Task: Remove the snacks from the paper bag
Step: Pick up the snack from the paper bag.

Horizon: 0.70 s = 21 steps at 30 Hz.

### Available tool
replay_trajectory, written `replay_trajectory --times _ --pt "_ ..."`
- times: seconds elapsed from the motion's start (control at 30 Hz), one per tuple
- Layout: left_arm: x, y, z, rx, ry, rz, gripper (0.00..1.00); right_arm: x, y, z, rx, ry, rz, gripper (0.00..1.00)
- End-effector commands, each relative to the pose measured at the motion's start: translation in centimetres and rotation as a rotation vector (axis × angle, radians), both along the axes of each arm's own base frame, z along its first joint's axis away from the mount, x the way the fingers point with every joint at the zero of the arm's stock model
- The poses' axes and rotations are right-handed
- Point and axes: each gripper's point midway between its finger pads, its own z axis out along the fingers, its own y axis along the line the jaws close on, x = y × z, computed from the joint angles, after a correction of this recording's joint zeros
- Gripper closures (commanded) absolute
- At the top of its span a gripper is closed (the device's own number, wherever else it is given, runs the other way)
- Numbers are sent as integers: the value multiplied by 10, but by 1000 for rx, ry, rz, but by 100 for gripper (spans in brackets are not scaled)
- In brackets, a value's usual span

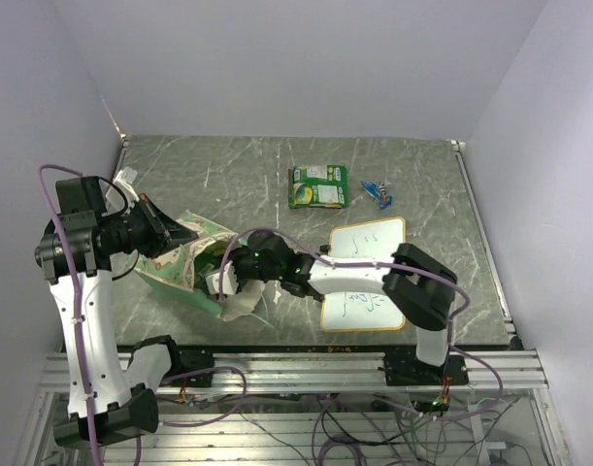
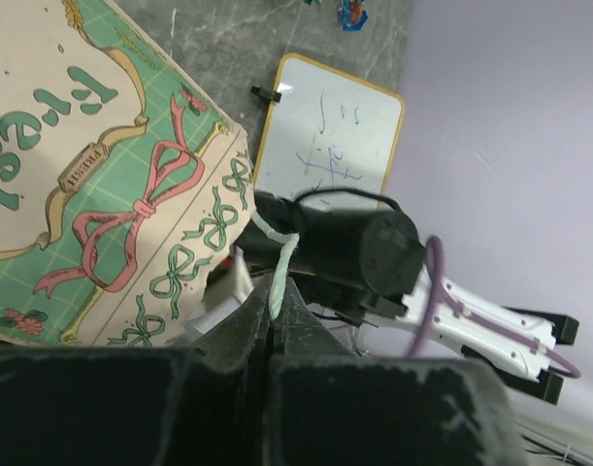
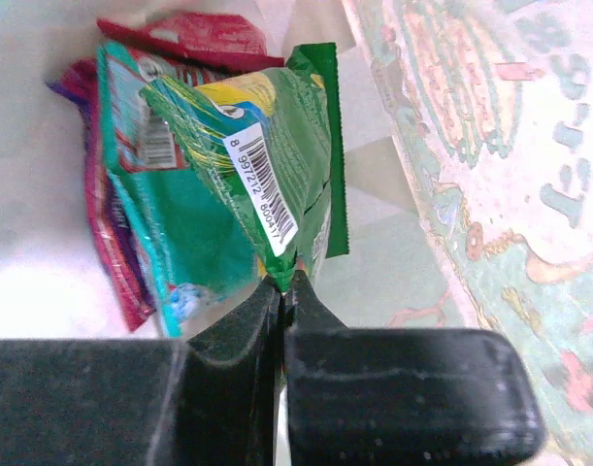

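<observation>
The cream paper bag with green patterned sides (image 1: 177, 264) lies on the grey marbled surface (image 1: 228, 175), close to the left arm. Its mouth faces the right arm. The left pincer (image 2: 273, 296) is closed tight on the bag's thin pale string handle (image 2: 280, 262) and seems to hold the mouth open.

The right pincer (image 3: 282, 289) is deep inside the bag. It is closed on the bottom corner of a shiny green snack packet with a white barcode (image 3: 262, 136). Behind it sit a teal packet (image 3: 180, 223), a red packet (image 3: 194, 34) and a purple-pink packet (image 3: 107, 243), all at the back of the bag. Another green snack packet (image 1: 317, 186) and some small blue wrapped candy (image 1: 377, 191) lie out on the surface, well apart from the bag.

The step now looks like pulling the pinched packet out. The grip is only on a thin corner, so I think a slow, straight pull toward the mouth is best. A fast tug could make it slip. The left pincer should hold the handle firm so the bag does not slide along. Lifting the packet a little may stop it dragging the teal one. A bare spot near the other green packet looks good for setting it down, not on the white whiteboard with a yellow rim (image 1: 364, 272).
</observation>
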Motion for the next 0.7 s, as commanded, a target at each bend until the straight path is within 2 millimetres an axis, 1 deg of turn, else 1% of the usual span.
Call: replay_trajectory --times 0.0,0.1,0.17,0.3,0.37,0.43,0.53,0.67 --pt "17 4 16 6 -90 31 93 -35 -11 27 66 233 24 100" --pt "23 5 16 -2 -99 45 93 -51 -18 45 105 348 34 100" --pt "25 5 15 -11 -94 56 93 -56 -23 52 134 427 8 100" --pt "32 6 17 -29 -103 73 93 -48 -26 65 166 618 -153 100" --pt "36 8 17 -27 -98 89 93 -50 -29 72 158 694 -197 100" --pt "39 12 14 -14 -74 112 93 -58 -36 82 147 771 -223 100" --pt "41 19 8 16 -36 154 93 -70 -50 102 153 864 -248 100" --pt "45 23 1 16 9 186 93 -80 -76 132 180 981 -339 100"
